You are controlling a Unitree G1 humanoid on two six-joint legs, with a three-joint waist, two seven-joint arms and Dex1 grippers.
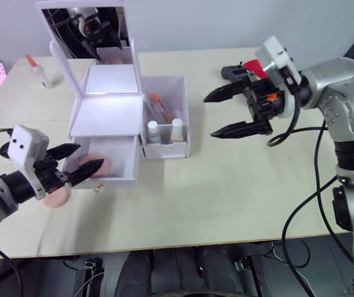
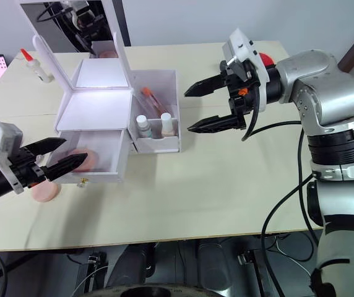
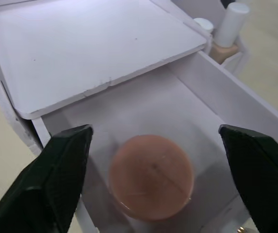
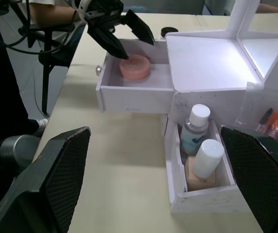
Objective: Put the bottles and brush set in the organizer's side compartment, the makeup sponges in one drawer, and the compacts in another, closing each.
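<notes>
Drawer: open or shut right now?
Open: the drawer is pulled out, with one sponge lying inside it.

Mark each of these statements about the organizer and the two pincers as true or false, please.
1. The bottom drawer is shut. False: it is pulled open.
2. A pink sponge lies in the open drawer. True.
3. The right pincer holds a bottle. False: it is open and empty, above the table.
4. Two capped bottles stand in the side compartment. True.
5. Another pink sponge lies on the table near the left pincer. True.
</notes>
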